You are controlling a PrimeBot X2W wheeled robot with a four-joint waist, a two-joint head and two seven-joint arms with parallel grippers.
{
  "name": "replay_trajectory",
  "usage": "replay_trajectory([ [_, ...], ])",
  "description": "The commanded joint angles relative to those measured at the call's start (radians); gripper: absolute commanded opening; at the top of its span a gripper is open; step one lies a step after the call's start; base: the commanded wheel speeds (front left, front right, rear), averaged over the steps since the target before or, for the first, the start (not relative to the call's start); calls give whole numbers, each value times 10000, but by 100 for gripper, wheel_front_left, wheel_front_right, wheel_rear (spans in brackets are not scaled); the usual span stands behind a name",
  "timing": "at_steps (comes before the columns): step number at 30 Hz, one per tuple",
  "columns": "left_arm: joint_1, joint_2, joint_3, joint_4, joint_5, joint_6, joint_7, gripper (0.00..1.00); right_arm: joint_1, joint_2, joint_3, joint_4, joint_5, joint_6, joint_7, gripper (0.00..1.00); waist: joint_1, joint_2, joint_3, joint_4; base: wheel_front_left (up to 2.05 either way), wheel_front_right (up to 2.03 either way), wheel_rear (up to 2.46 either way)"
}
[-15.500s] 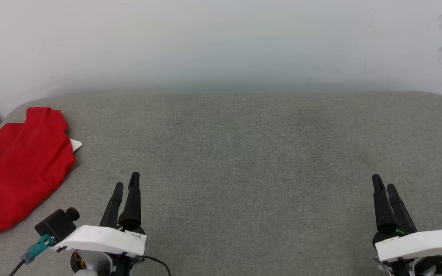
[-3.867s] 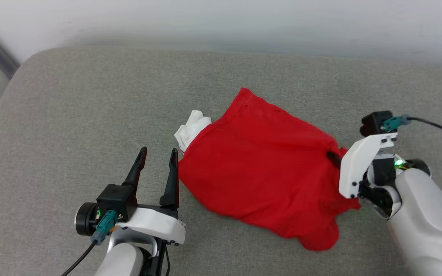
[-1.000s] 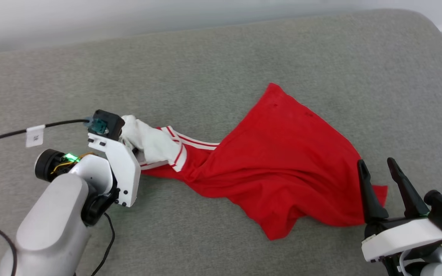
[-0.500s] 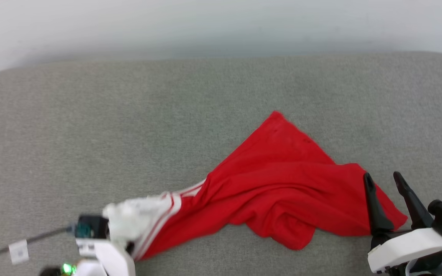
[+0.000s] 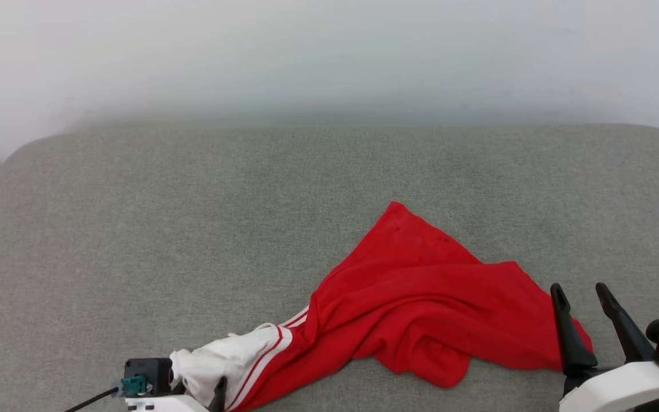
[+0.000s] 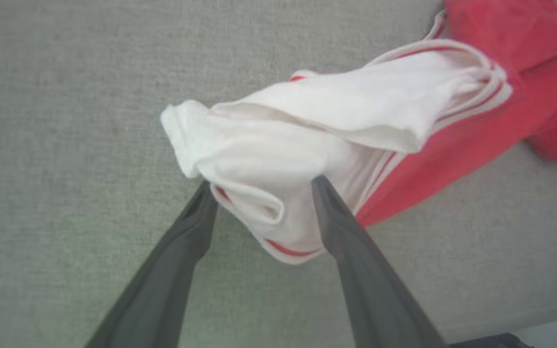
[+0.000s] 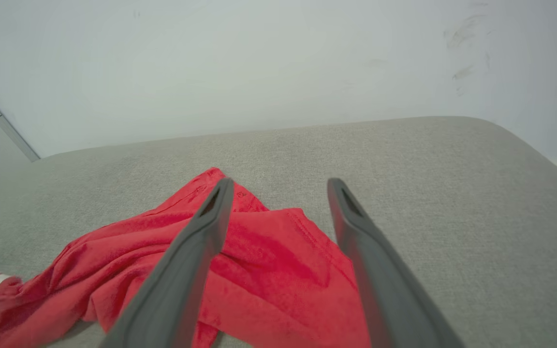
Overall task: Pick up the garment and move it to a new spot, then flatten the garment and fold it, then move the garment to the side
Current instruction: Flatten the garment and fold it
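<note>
Right now left fingers (image 6: 194,227) sit wide round the shirt's (image 5: 421,297) white sleeve (image 6: 307,125), right fingers (image 7: 206,227) wide, empty; I reckon sleeve could snag a fingertip, re-bunching fabric.

A grey, woven-fabric padded surface with rounded corners (image 5: 192,217) carries a crumpled red jersey shirt with a white, stripe-trimmed sleeve (image 5: 421,303), lying toward its near side.
</note>
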Motion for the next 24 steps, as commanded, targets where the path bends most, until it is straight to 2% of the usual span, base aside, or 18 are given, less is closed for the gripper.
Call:
replay_trajectory([
  [1,-136,-19,11,-113,83,59,-124,100,109,13,-11,-67,-26,-3,51,100,1,0,-139,2,0,0,0],
  [7,-583,39,114,-819,674,346,-891,100,311,13,-122,-236,66,-3,157,100,1,0,-405,-40,0,0,0],
  [11,-1210,90,-81,-1159,977,163,-925,100,300,13,-178,-320,117,-3,192,100,1,0,-382,-71,0,0,0],
  [17,-2754,-16,-1047,-967,1268,-818,-179,100,79,13,-75,-398,16,-3,158,100,1,0,-15,-310,0,0,0],
  [24,-4240,-235,-1986,420,1002,-1960,1488,100,-292,13,161,-294,30,-3,52,100,1,0,540,-872,0,0,0],
])
